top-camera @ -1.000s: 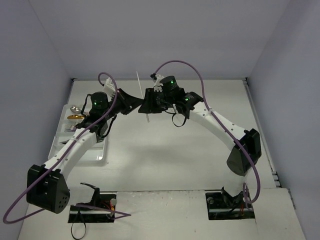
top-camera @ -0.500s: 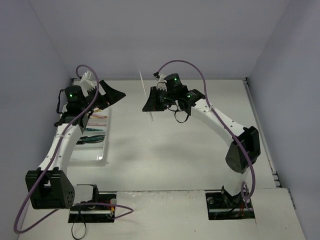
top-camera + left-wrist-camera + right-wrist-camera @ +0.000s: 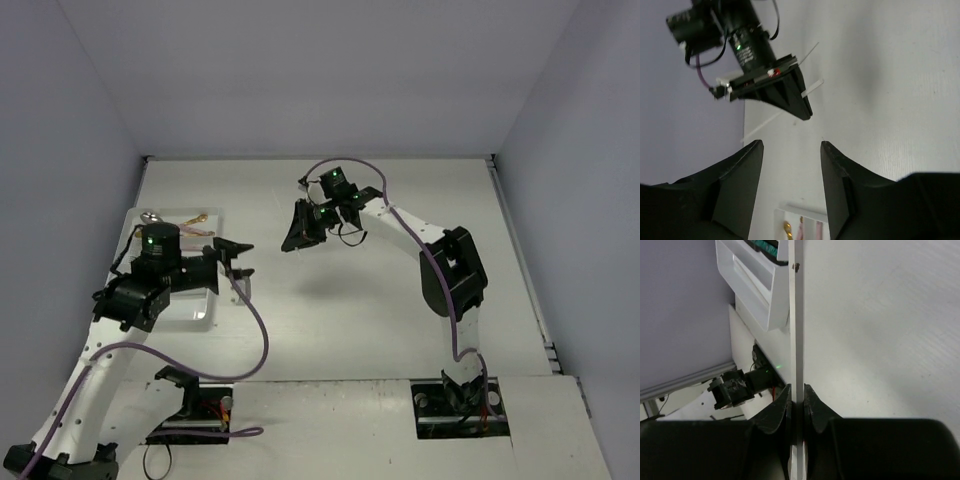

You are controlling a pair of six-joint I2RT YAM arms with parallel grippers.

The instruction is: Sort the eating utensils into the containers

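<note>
My right gripper (image 3: 292, 238) is shut on a thin pale stick (image 3: 797, 315), which sticks out on both sides of its fingers (image 3: 785, 392). It hangs over the table's middle, to the right of the white divided tray (image 3: 195, 314). In the left wrist view the right gripper (image 3: 790, 97) holds the stick (image 3: 761, 126) crosswise. My left gripper (image 3: 237, 256) is open and empty beside the tray's right edge; its fingers (image 3: 752, 160) stand wide apart. The tray (image 3: 782, 214) holds a gold spoon (image 3: 786, 229) and pink handles. My left arm hides most of the tray from above.
A gold utensil (image 3: 197, 221) and a silver spoon (image 3: 150, 215) show at the tray's far end. The tray's corner (image 3: 755, 275) with a green handle (image 3: 767, 247) shows in the right wrist view. Grey walls close the table's left, far and right sides.
My left gripper has drawn away from the right gripper, swung left over the tray, then moved beside its right edge. My right gripper has tilted down with the stick.
</note>
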